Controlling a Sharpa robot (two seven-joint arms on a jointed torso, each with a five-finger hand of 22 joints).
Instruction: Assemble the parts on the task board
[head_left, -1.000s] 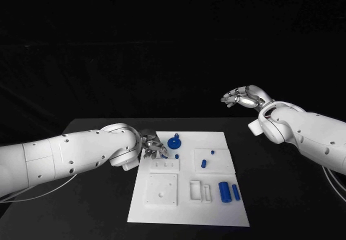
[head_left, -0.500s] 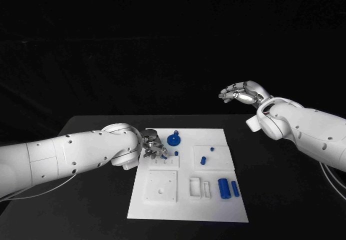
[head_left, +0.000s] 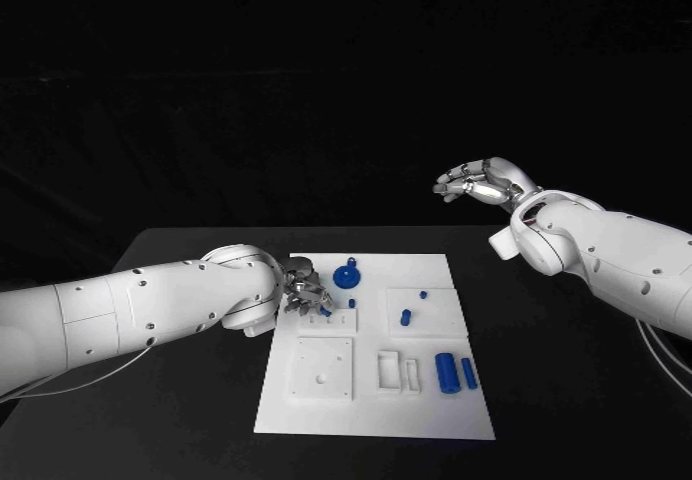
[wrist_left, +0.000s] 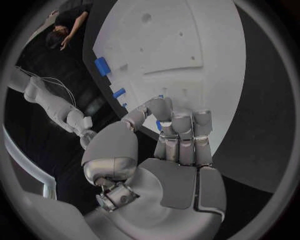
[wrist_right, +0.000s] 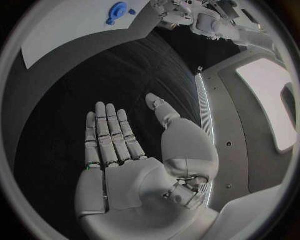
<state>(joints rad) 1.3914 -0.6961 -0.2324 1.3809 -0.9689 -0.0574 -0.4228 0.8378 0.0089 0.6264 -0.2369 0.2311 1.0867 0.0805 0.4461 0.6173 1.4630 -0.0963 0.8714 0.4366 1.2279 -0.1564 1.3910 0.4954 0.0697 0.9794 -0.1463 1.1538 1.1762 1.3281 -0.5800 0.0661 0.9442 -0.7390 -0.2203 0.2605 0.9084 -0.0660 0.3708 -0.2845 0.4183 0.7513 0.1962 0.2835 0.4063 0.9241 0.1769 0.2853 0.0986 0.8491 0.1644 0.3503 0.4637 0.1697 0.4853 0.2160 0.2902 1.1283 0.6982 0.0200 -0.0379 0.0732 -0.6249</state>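
Observation:
The white task board (head_left: 372, 410) lies in the middle of the black table. My left hand (head_left: 306, 290) hovers low over the board's far left block, fingers curled in. A small blue part (wrist_left: 159, 124) shows between its thumb and fingers, pinched there. Beside it stands a blue round knob piece (head_left: 348, 277). A short blue peg (head_left: 405, 319) and a tiny one (head_left: 423, 295) sit on the far right block. Two blue cylinders (head_left: 447, 372) lie near the board's right edge. My right hand (head_left: 480, 184) is raised high behind the table, partly open and fingers lightly curled, holding nothing.
A white square block with holes (head_left: 325, 368) and white slotted pieces (head_left: 391, 372) sit on the board's near half. Black table (head_left: 577, 400) stretches to the right of the board. In the left wrist view the board (wrist_left: 187, 45) shows more blue parts (wrist_left: 102, 66) along its edge.
The whole picture has shifted slightly. My left hand stays over the same block. My right hand has drifted a little to the left while staying raised.

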